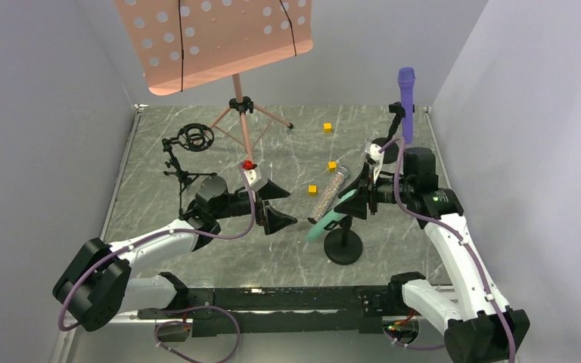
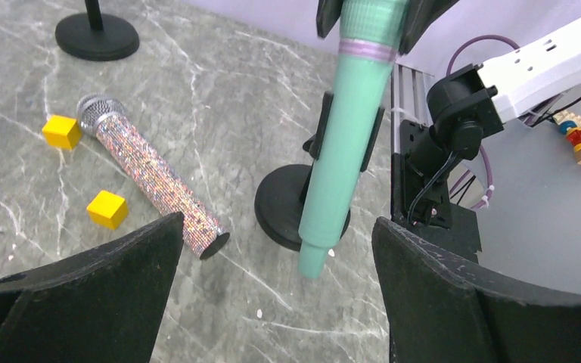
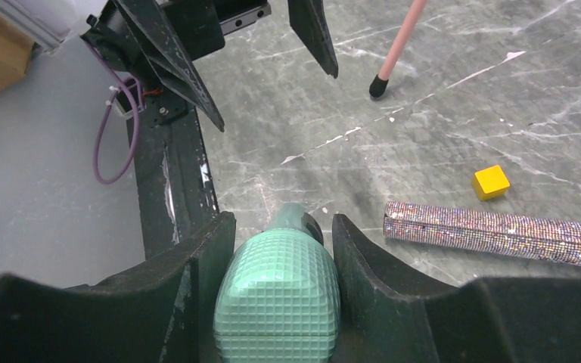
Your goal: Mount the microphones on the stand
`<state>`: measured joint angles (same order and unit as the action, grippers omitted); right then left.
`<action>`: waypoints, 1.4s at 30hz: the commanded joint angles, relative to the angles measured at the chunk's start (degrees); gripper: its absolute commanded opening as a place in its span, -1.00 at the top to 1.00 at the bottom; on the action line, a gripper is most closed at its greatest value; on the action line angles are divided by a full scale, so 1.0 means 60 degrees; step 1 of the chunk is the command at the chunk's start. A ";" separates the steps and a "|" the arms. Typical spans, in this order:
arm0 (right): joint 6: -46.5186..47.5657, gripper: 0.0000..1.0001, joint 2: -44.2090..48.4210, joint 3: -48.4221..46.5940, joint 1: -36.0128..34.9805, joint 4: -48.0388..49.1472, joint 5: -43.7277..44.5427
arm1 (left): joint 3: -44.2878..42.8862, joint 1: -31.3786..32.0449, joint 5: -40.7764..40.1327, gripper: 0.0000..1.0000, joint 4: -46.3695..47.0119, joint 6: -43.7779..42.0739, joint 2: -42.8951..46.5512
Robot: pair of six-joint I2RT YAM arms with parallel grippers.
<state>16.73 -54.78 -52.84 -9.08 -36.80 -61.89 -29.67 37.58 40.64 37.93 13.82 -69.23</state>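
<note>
My right gripper (image 1: 357,204) (image 3: 281,227) is shut on the head of the mint-teal microphone (image 1: 331,219) (image 3: 278,299). The microphone hangs tilted, and the black clip (image 2: 324,128) of the near round-based stand (image 1: 343,246) (image 2: 284,209) shows on both sides of its body (image 2: 346,151). The glittery silver-pink microphone (image 1: 327,193) (image 2: 151,178) (image 3: 499,231) lies flat on the table. The purple microphone (image 1: 406,91) stands upright in the back-right stand. My left gripper (image 1: 283,206) (image 2: 276,295) is open and empty, left of the teal microphone.
Small yellow cubes (image 1: 312,189) (image 2: 107,209) (image 3: 491,181) lie by the glitter microphone. A black stand with a ring mount (image 1: 194,138) is at the back left. A pink music stand (image 1: 238,98) on tripod legs is at the back centre.
</note>
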 commanded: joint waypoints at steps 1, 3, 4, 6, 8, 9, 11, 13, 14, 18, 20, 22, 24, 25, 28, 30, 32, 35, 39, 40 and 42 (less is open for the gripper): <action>0.0698 0.86 -0.0213 0.0567 -0.0179 -0.0662 0.1142 | -0.0059 0.0003 0.0358 -0.99 0.1276 0.0344 0.0066; 0.0768 0.85 -0.0217 0.0645 -0.0211 -0.0690 0.1173 | -0.0144 0.0045 0.0412 -0.99 0.1221 0.0298 0.0006; 0.0815 0.83 -0.0191 0.0640 -0.0214 -0.0724 0.1181 | -0.0214 0.0082 0.0425 -0.99 0.1160 0.0279 -0.0029; 0.0891 0.72 -0.0141 0.0514 -0.0215 -0.0822 0.1143 | -0.0301 0.0134 0.0393 -0.99 0.0948 0.0168 -0.0056; 0.1003 0.36 -0.0106 0.0264 -0.0197 -0.1004 0.1033 | -0.0306 0.0156 0.0325 -0.99 0.0799 0.0062 0.0022; 0.1038 0.17 -0.0088 0.0101 -0.0200 -0.1071 0.0966 | -0.0289 0.0164 0.0293 -0.99 0.0761 0.0041 0.0081; 0.1107 -0.24 -0.0051 -0.0280 -0.0200 -0.1229 0.0849 | -0.0270 0.0159 0.0244 -0.99 0.0588 -0.0057 0.0219; 0.1028 -0.55 -0.0049 -0.0794 -0.0193 -0.1264 0.0816 | -0.0277 0.0166 0.0227 -0.99 0.0349 -0.0133 0.0401; 0.0957 -0.68 -0.0059 -0.0994 -0.0168 -0.1228 0.0767 | -0.0252 0.0167 0.0233 -0.99 0.0338 -0.0139 0.0473; 0.1077 -0.88 -0.0307 -0.1850 0.0027 -0.1518 0.0417 | -0.0171 0.0156 0.0276 -0.99 0.0591 0.0107 0.0684; 0.1231 -0.93 -0.0353 -0.2202 0.0095 -0.1672 0.0357 | -0.0133 0.0155 0.0265 -0.99 0.0800 0.0284 0.0726; 0.1442 -0.99 -0.0251 -0.2512 0.0213 -0.1795 0.0334 | -0.0098 0.0155 0.0310 -0.99 0.1068 0.0531 0.0729; 0.1792 -1.00 -0.0060 -0.2711 0.0474 -0.1965 0.0271 | -0.0010 0.0063 0.0586 -0.99 0.1901 0.1168 0.0654; 0.1939 -1.00 0.0057 -0.2691 0.0657 -0.1980 0.0173 | 0.0048 -0.0026 0.0767 -0.99 0.2475 0.1581 0.0611; 0.2691 -1.00 0.0475 -0.2411 0.1386 -0.2173 -0.0460 | 0.0257 -0.0346 0.1156 -0.99 0.3793 0.2658 0.0649; 0.3171 -1.00 0.0601 -0.2289 0.1924 -0.2415 -0.1014 | 0.0321 -0.0528 0.1220 -0.99 0.3908 0.2795 0.0848; 0.4129 -0.99 0.0652 -0.2291 0.2294 -0.2955 -0.1504 | 0.0300 -0.0625 0.1004 -0.99 0.3195 0.2448 0.1291; 0.5214 -0.99 0.0616 -0.2434 0.2675 -0.3786 -0.1625 | -0.0187 -0.0624 0.0672 -0.99 0.0235 0.1332 0.2403; 0.6622 -0.99 0.0406 -0.2418 0.3316 -0.4826 -0.1743 | -0.1139 -0.0629 -0.0544 -0.99 -0.4052 -0.0810 0.4262; 0.6908 -0.99 0.0350 -0.2396 0.3506 -0.5107 -0.1827 | -0.1314 -0.0625 -0.0960 -0.99 -0.4876 -0.1264 0.4612; 0.7649 -0.99 0.0247 -0.2370 0.3823 -0.5681 -0.2102 | -0.1569 -0.0624 -0.1727 -0.99 -0.6184 -0.1987 0.5176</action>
<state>49.69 -52.31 -66.74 10.66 -62.22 -69.63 -34.13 33.93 39.81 22.92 14.55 -44.88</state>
